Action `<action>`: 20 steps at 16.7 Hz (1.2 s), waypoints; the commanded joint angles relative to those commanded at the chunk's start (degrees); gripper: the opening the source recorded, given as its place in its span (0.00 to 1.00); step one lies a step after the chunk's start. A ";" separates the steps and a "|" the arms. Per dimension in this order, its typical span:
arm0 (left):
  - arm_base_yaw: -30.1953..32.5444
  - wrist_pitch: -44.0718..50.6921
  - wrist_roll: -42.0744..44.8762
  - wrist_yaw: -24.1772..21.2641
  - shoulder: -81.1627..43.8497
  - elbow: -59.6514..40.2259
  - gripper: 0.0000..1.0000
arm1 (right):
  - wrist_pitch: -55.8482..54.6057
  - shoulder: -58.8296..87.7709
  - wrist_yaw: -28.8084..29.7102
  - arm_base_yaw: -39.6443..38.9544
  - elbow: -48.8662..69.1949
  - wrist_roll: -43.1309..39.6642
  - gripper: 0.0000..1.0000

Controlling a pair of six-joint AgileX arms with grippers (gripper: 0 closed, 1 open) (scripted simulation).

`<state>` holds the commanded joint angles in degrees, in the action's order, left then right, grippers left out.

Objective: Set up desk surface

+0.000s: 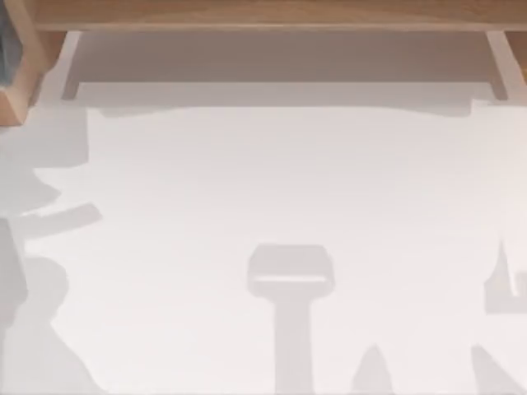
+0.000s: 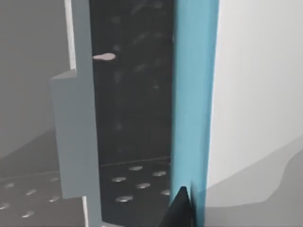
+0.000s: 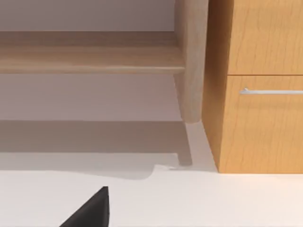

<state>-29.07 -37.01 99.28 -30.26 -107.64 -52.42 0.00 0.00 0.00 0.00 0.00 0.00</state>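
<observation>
shadows are what i get from the top view: grey shapes spread over the desk surface (image 1: 272,181), one blocky with a stem near the front middle, others along the left and right edges. the light-brown wooden shelf frame (image 1: 263,12) runs across the far edge, its legs standing on the white top.

my right wrist view adds what the overhead camera lacks: a rounded shelf leg (image 3: 191,71) just beside an orange-brown cabinet (image 3: 258,85) with a drawer and a silver handle (image 3: 272,91), all at the back of the white top. a dark fingertip of the right gripper (image 3: 90,213) hangs low over the desk, pointed at the shelf.

my left wrist view shows a blue upright panel (image 2: 194,94), a dark studded board (image 2: 132,94) and a grey post (image 2: 75,132), with a black tip of the left gripper (image 2: 180,210) against the blue edge.

i cannot tell how either gripper's jaws stand.
</observation>
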 joint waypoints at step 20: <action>2.37 0.70 -0.41 1.66 -6.55 -7.60 0.00 | 0.00 0.00 0.00 0.00 0.00 0.00 1.00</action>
<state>-26.70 -36.31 98.87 -28.60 -114.19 -60.02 0.00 0.00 0.00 0.00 0.00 0.00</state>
